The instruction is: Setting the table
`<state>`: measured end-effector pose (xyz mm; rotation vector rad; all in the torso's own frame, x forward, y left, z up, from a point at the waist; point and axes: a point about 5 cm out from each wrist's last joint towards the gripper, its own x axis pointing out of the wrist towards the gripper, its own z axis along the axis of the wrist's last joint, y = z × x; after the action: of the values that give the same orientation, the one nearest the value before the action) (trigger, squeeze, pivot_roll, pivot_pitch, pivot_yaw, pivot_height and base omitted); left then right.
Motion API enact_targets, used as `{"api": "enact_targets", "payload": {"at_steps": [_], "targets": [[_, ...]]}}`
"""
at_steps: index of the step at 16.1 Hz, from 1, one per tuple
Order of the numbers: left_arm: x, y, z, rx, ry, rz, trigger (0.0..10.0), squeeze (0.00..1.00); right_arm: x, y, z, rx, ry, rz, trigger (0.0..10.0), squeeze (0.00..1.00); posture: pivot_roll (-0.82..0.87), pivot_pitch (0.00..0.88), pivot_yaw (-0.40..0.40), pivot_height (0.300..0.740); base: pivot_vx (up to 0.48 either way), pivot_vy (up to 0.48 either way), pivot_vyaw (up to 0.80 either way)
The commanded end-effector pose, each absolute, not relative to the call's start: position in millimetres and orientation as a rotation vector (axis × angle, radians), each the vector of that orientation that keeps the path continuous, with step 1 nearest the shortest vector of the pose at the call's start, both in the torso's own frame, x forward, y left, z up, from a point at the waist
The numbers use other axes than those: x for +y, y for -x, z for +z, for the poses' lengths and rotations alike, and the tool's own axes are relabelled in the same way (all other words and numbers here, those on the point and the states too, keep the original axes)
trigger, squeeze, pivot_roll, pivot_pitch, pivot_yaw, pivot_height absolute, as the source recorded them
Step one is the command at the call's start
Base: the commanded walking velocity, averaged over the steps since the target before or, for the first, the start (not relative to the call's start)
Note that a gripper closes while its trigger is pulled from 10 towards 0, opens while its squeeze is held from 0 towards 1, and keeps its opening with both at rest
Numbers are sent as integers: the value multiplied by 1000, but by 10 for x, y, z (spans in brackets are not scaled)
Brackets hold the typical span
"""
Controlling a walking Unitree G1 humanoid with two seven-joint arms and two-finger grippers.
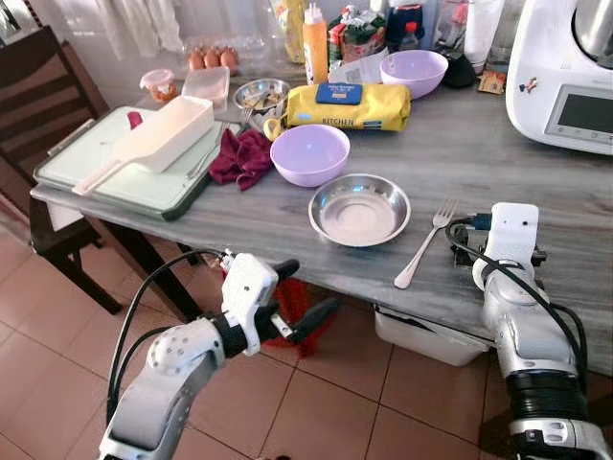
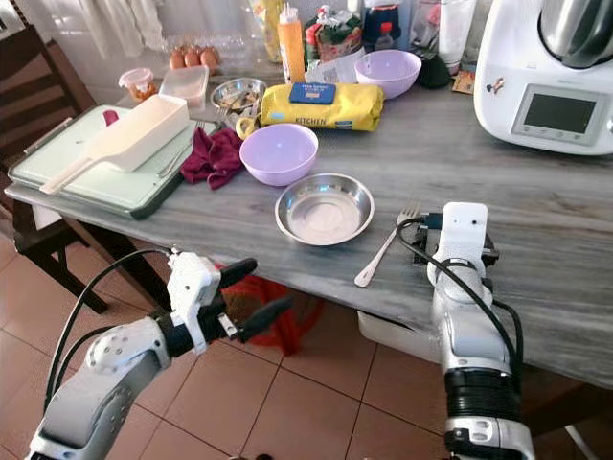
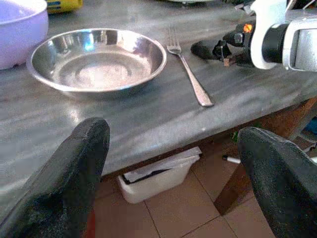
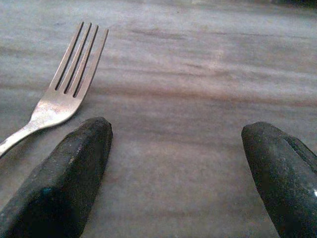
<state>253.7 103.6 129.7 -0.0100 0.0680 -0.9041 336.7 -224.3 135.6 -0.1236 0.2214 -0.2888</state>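
Observation:
A shallow steel dish [image 1: 359, 209] sits near the front edge of the grey table [image 1: 287, 216]. To its right a fork [image 1: 426, 244] lies with its tines pointing away from me. A purple bowl [image 1: 309, 153] stands just behind the dish, and a second purple bowl [image 1: 413, 72] is farther back. My right gripper [image 4: 178, 168] rests low over the tabletop just right of the fork [image 4: 64, 94], open, with nothing between its fingers. My left gripper [image 1: 308, 287] is open and empty, held above table height just in front of the table's front edge and facing the dish [image 3: 96, 59].
On the left are a green cutting board [image 1: 115, 177] with a white scoop [image 1: 158, 134], a red cloth [image 1: 241, 156] and a yellow pack [image 1: 347, 105]. A white kitchen appliance [image 1: 565, 86] stands back right. A dark chair [image 1: 43, 86] is at the left, and a white bin [image 1: 421, 335] sits under the table.

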Motion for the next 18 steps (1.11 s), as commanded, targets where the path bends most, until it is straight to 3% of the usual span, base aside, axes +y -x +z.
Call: {"api": "enact_targets", "payload": {"at_steps": [1,18], "targets": [[1103,-2518,1320,71,7,-881,10000,0,-2194,-3376,1236,284,123,-256,10000,1000,-53,160,118,740,0,0,0],[1101,-2489,1310,101,5,-898,10000,0,-1989,-3550,1277,261,92,-133,10000,1000,-50,155,116,740,0,0,0]]}}
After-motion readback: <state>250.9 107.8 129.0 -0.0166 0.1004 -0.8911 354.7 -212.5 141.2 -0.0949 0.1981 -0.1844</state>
